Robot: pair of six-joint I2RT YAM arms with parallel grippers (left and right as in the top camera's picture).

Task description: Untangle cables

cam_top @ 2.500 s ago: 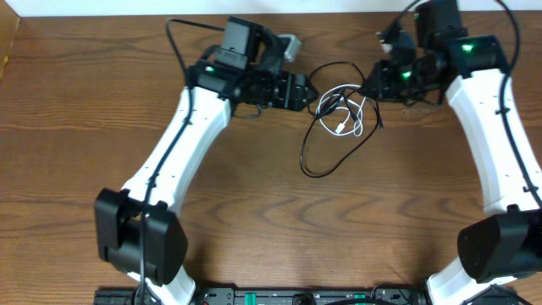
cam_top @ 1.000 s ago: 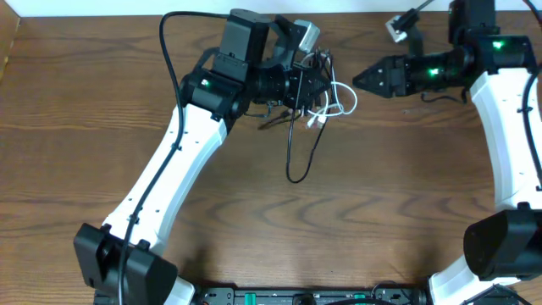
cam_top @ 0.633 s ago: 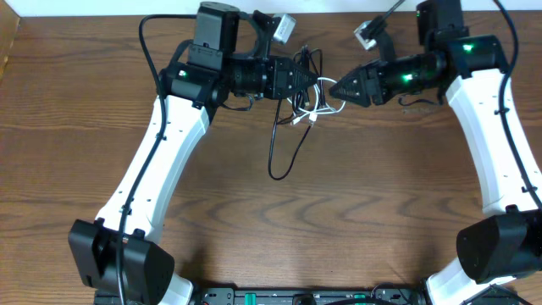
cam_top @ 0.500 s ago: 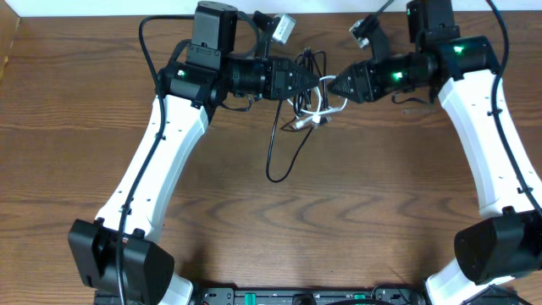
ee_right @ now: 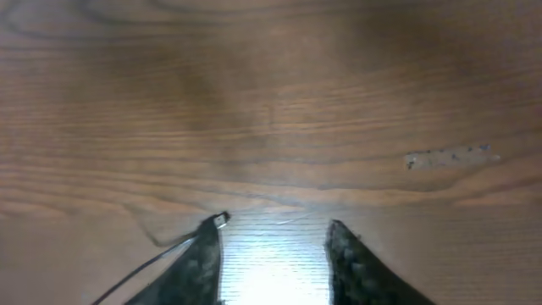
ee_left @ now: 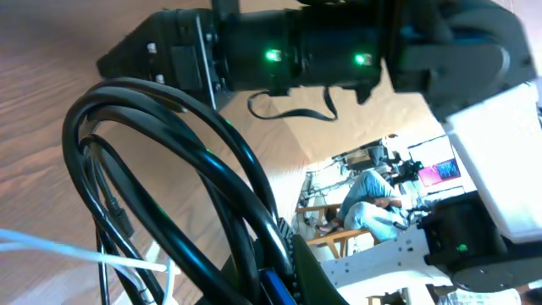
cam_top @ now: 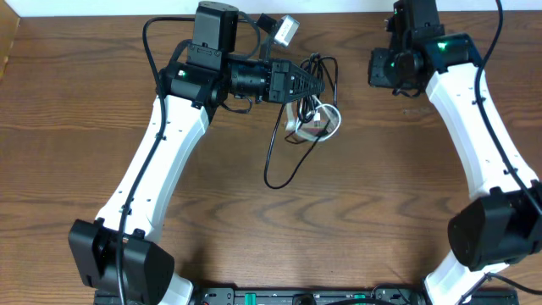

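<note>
Raised over the table, the cables form one bundle in my left gripper (cam_top: 315, 88), which is shut on it. Thin black cord loops above the jaws and hangs in a long loop (cam_top: 266, 174) toward the table. The white cord (cam_top: 336, 121) curls just below the fingertips. In the left wrist view the black cords (ee_left: 169, 169) fill the frame at my left gripper (ee_left: 284, 284), with a blue bit between the jaws and white cord (ee_left: 85, 254) at the lower left. My right gripper (cam_top: 383, 69) stands apart to the right. Its jaws (ee_right: 275, 233) are open over bare wood.
The brown wooden table (cam_top: 381, 212) lies under both arms. A small grey camera block (cam_top: 286, 28) sticks out above the left wrist. The right arm (ee_left: 322, 51) shows at the top of the left wrist view. A thin pale strand with a small metal tip (ee_right: 222, 220) runs beside the right gripper's left finger.
My right gripper has pulled back to the right, away from the bundle it was touching. The left gripper has kept the cables; the hanging black loop has shifted slightly.
</note>
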